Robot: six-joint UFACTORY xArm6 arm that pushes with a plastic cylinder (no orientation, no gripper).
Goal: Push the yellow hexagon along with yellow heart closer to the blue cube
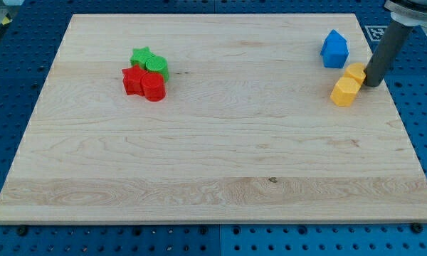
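2 yellow blocks huddled near the right edge of the wooden board [213, 163], in its upper part. Upper of the pair, a yellow block [356, 72] of blunt, many-sided outline, hexagon or heart not to be told apart at this size. Lower one, a second yellow block [344, 92], chunky and angular, touching the first at its lower left. Both glossy, same warm yellow, lit from above.

Just above and to the left, the blue cube [334, 50], a peaked blue block right behind it, standing apart from the yellow pair by a narrow strip of bare wood. Nothing lying in that strip between yellows and blue.

Pressed up against the right side of the upper yellow block, my tip [372, 85], the foot of a straight dark rod slanting up and out of the view's top right corner. No fingers to spread or pinch: a plain blunt end, set down on the board's right margin, on the far side of the yellows from the blue cube's left face.

Well apart, across the board toward the view's upper left, a tight cluster of 4: a green star-like block [141, 57] and a green round block [157, 67] behind, a red star-like block [133, 80] and a red cylinder [154, 88] in front, all touching.

Beneath and around the board, a blue perforated table [14, 107].
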